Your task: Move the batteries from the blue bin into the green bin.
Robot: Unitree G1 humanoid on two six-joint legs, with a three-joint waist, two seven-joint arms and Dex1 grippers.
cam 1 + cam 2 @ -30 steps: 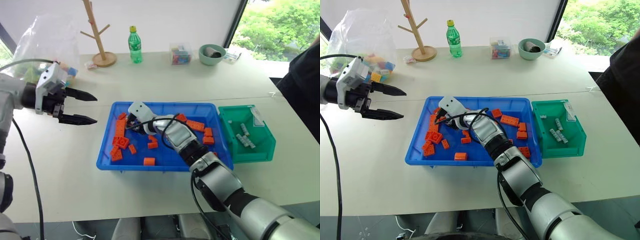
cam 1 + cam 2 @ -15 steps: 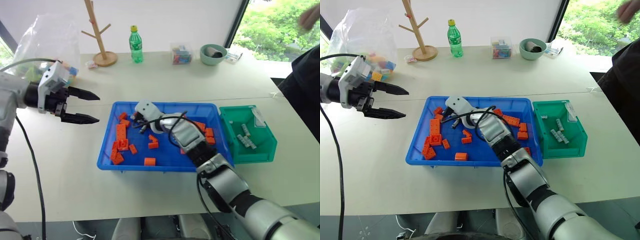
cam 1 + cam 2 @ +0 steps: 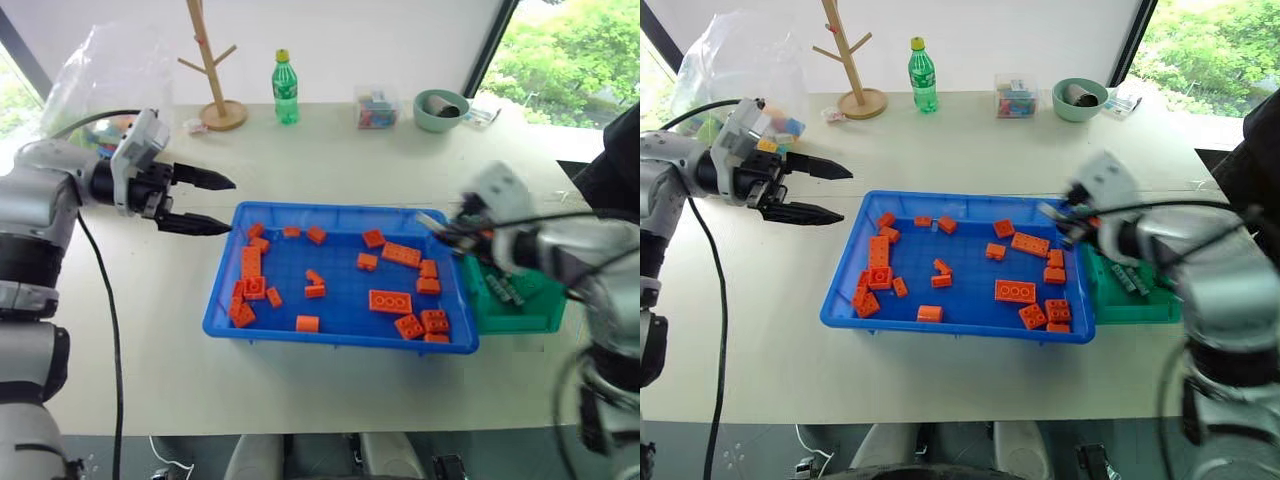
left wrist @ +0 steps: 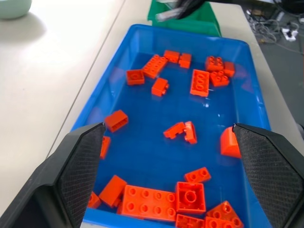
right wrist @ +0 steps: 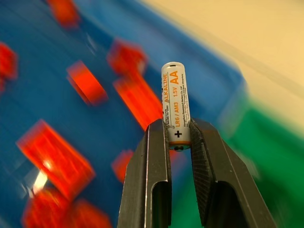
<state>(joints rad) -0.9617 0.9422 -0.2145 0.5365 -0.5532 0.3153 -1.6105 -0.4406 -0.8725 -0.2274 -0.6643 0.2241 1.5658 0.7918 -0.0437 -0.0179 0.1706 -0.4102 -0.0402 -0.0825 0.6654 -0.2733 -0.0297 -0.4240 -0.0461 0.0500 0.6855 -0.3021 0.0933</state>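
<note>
Above table point(image 3: 330, 160), right fingers point(image 5: 161, 156) pinch battery point(image 5: 174, 102); left fingers point(image 3: 205, 182) spread.

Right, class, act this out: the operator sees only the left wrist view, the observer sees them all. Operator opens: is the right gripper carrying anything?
Observer: Yes, the right gripper is shut on an AA battery, pinched at its plus end.
Operator: Where is it?
Observer: Over the right rim of the blue bin, beside the green bin.
Operator: Is anything in the green bin?
Observer: Several batteries lie inside it.
</note>
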